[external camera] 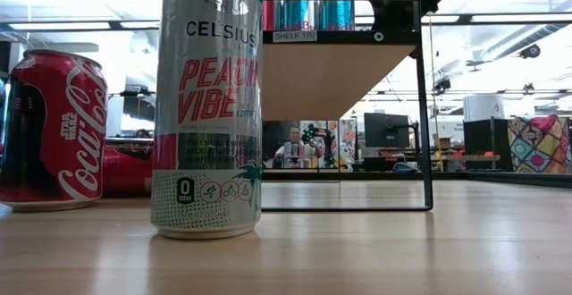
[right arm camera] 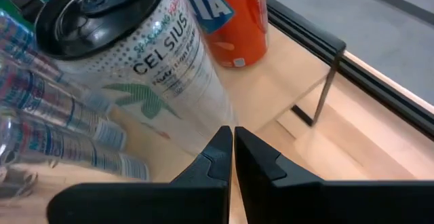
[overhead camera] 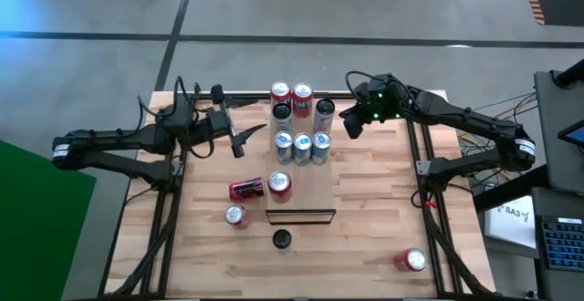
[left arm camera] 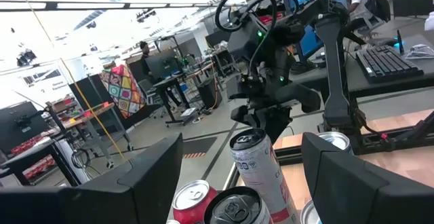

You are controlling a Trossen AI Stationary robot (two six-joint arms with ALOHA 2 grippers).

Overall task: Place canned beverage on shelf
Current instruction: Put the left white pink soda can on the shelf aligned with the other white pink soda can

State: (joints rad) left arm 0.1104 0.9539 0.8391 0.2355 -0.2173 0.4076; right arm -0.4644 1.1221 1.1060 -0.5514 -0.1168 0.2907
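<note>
The long light-wood raised shelf [overhead camera: 315, 187] runs down the middle of the table, with a dark metal frame and a dark front edge. The far end is packed with upright cans: a red one [overhead camera: 281, 92], an orange Fanta [right arm camera: 227, 17], a white Celsius can [right arm camera: 146, 68] with a black top, and blue-silver ones [overhead camera: 302, 149]. One red-topped can [overhead camera: 280, 185] stands closer to the front.

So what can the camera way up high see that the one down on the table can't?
Only the high view shows both arms, the left gripper with jaws open and the right gripper shut beside the cans, plus a red can alone near the table's corner. Only the low view shows the Peach Vibe lettering on the tall silver can and the room behind. Both show the shelf carrying cans.
</note>
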